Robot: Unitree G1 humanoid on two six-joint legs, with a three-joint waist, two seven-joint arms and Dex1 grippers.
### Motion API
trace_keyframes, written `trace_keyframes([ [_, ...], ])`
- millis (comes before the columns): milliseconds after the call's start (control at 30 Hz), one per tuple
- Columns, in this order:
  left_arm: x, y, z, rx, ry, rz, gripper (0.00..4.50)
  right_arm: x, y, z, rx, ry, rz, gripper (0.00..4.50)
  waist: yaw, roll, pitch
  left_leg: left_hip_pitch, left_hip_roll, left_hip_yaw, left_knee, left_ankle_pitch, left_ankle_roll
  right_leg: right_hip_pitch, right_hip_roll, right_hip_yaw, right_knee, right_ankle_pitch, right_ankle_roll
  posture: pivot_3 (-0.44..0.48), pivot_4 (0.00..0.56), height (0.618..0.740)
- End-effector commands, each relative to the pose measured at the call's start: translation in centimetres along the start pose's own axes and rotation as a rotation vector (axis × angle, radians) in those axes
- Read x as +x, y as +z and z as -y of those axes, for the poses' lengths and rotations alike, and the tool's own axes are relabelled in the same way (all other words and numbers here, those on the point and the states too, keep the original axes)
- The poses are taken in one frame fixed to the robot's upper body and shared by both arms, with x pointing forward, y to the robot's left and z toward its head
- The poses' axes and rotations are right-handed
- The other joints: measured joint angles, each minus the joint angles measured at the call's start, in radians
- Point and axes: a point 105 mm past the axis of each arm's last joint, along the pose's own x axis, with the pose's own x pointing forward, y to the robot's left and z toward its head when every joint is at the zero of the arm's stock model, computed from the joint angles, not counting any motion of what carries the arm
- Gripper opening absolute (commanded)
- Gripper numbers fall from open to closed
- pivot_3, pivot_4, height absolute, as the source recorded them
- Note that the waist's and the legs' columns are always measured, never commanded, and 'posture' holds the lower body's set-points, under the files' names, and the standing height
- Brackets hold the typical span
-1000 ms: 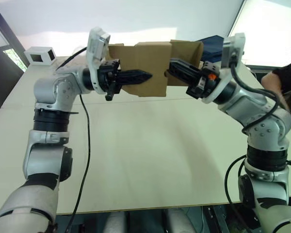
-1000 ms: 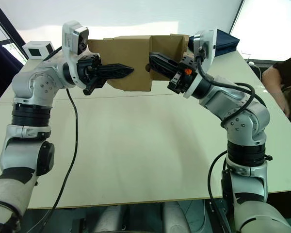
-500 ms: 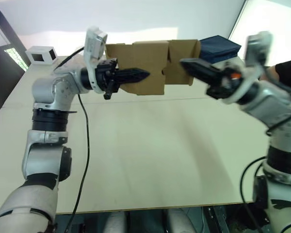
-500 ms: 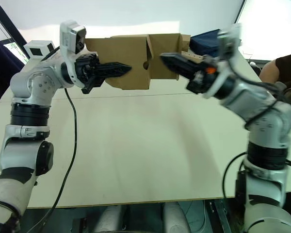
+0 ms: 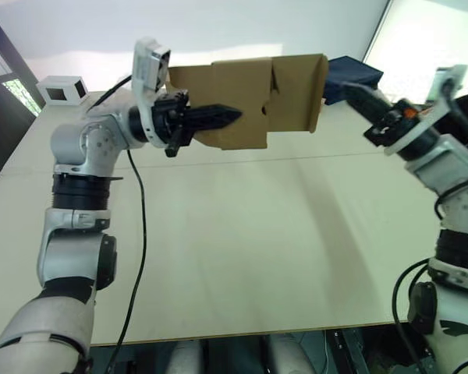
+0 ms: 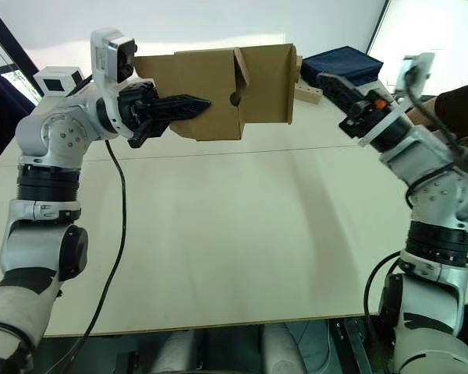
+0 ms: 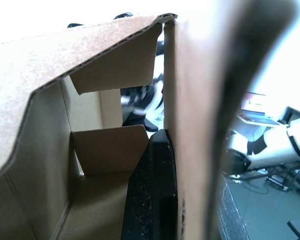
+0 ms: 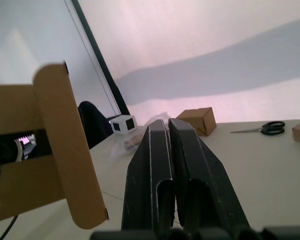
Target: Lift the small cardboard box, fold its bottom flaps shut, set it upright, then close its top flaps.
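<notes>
The small cardboard box [image 5: 234, 97] hangs in the air over the far side of the table, lying on its side. My left gripper [image 5: 221, 116] is shut on its front wall, with one black finger [image 7: 152, 195] inside the carton. A broad flap [image 5: 300, 92] stands out at the end facing my right arm. Short inner flaps [image 7: 110, 155] show inside the carton; I cannot tell whether they are the bottom flaps or the top flaps. My right gripper [image 5: 352, 93] is shut on nothing and is held apart from that flap, to its right.
The pale table [image 5: 218, 257] spreads below. A white box with a dark window [image 5: 61, 88] sits far left, a dark blue case [image 5: 351, 68] far right, with a wooden block [image 6: 308, 93] beside it. A person's arm [image 6: 460, 97] is at the right edge. Scissors [image 8: 265, 128] and a brown carton [image 8: 197, 119] lie further off.
My right gripper has drawn back to the right, off the box's end flap. That flap now stands out wider. The left gripper has kept its hold and raised the box slightly.
</notes>
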Motion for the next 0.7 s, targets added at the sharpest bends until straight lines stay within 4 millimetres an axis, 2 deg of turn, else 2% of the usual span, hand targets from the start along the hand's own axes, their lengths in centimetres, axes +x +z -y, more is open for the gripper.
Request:
trace_keyframes([
  [33,0.4,1.8,0.9,0.06,-0.03,0.028,0.0,1.0,1.5,-1.5,-0.04,0.072,0.056,0.1,0.001,0.0,0.0,0.0,0.0,0.0,0.0,0.0,0.0,0.0,0.0,0.0,0.0,0.0,0.0,0.0,0.15,0.74],
  [133,0.4,1.7,0.9,0.055,-0.024,0.031,0.0,1.3,1.7,-3.0,0.008,0.152,0.085,0.1,0.004,0.0,0.0,0.0,0.0,0.0,0.0,0.0,0.0,0.0,0.0,0.0,0.0,0.0,0.0,0.0,0.15,0.74],
  [367,0.1,1.6,0.4,0.047,-0.002,0.036,0.0,0.6,2.4,-6.9,0.182,0.357,0.139,0.1,0.002,0.0,0.0,0.0,0.0,0.0,0.0,0.0,0.0,0.0,0.0,0.0,0.0,0.0,0.0,0.0,0.15,0.74],
  [567,0.2,1.6,0.3,0.042,-0.004,0.042,0.0,0.6,1.0,-8.4,0.253,0.39,0.134,0.1,0.002,0.0,0.0,0.0,0.0,-0.001,0.0,0.0,0.0,0.0,0.0,0.0,0.0,0.0,0.0,0.0,0.15,0.74],
  [700,0.2,1.7,0.3,0.04,-0.008,0.044,0.0,0.9,0.8,-8.5,0.27,0.379,0.15,1.23,0.001,0.0,0.0,0.0,0.0,-0.001,0.0,0.0,0.0,0.0,0.0,0.0,0.0,0.0,0.0,0.0,0.15,0.74],
])
